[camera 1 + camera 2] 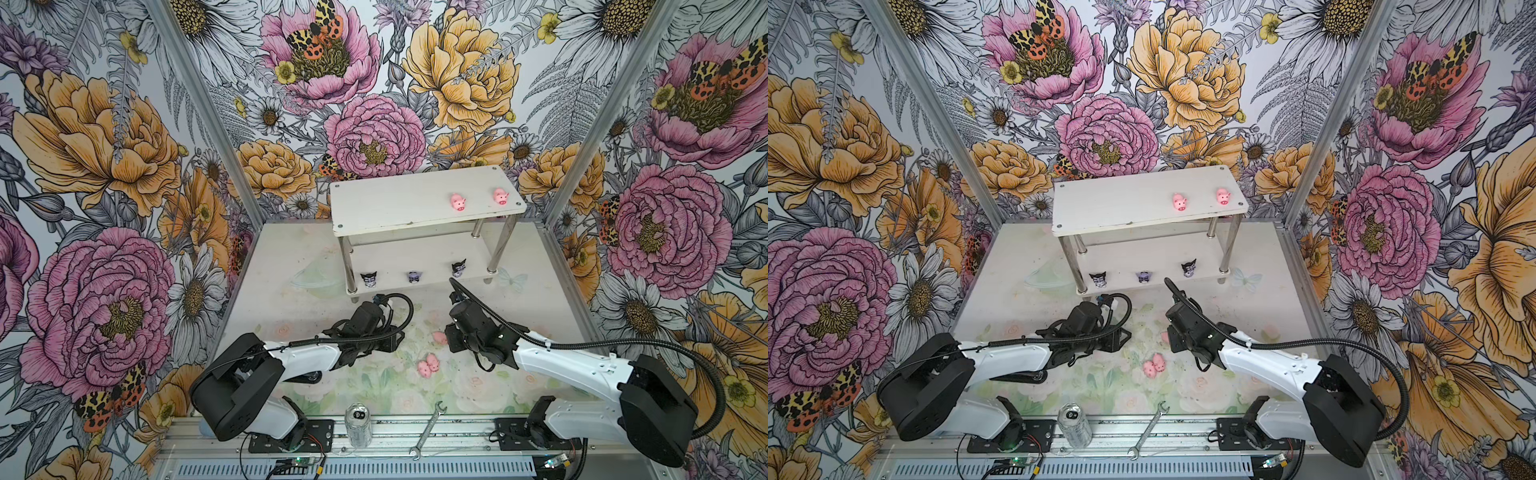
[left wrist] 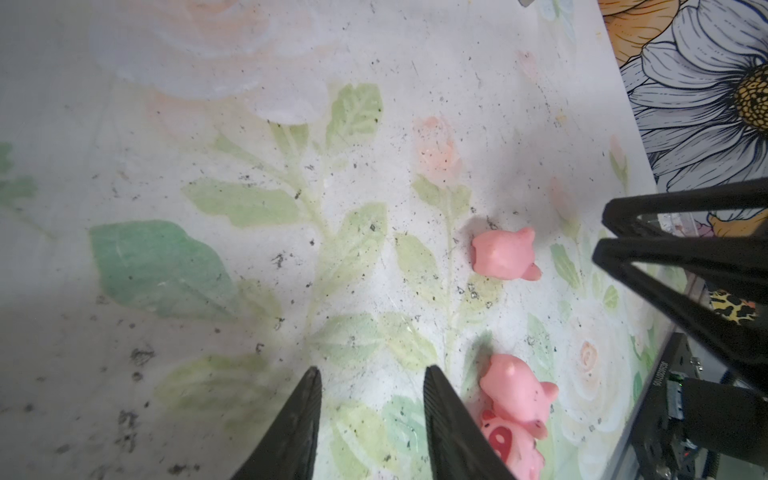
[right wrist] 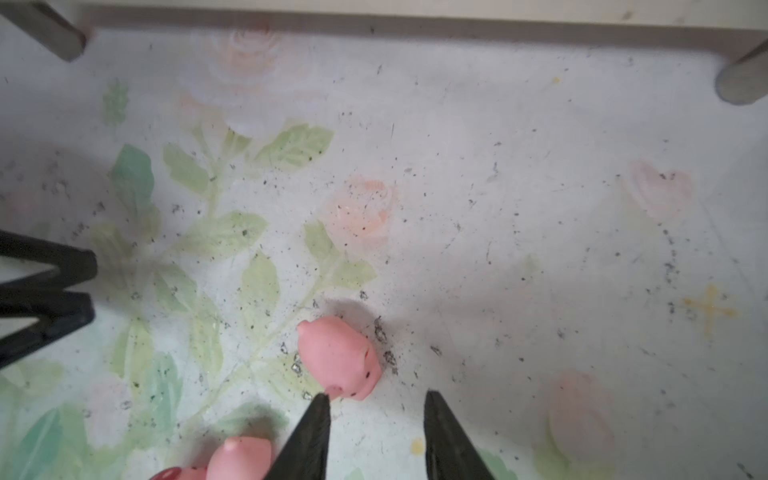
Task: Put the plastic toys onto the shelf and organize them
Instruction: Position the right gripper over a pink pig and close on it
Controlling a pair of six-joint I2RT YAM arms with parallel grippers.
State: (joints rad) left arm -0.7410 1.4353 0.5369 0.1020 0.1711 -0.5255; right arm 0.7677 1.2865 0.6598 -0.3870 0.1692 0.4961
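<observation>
Shelf: we find the white two-tier shelf (image 1: pixel 395 208) at the back of the table (image 1: pixel 291 266), in both top views.
Top tier: we count two pink pigs toward its right end, the inner pig (image 1: pixel 458 202) and the outer pig (image 1: pixel 501 195). They stand apart, snouts toward the camera.
Lower tier: we see three dark pointed-ear figurines spaced along the front edge: the left figurine (image 1: pixel 368 279), the middle figurine (image 1: pixel 413 276) and the right figurine (image 1: pixel 459 268).
Table toys: three pigs lie on the table in front of the shelf, between the two arms. The lone pig (image 3: pixel 338 357) lies near the pig pair (image 1: pixel 429 365), whose two pigs touch each other.
Right gripper (image 3: pixel 376 397): the jaws stand apart with nothing between them. The lone pig lies just ahead of the tips. One fingertip (image 3: pixel 320 407) is at its edge; we cannot tell whether it touches.
Left gripper (image 2: pixel 372 370): the jaws are partly apart and empty, low over bare table, with the pig pair just beside one finger.
Near edge: the clear can (image 1: pixel 358 424) stands upright and the silver wrench (image 1: pixel 428 430) lies beside it, both well apart from the toys.
</observation>
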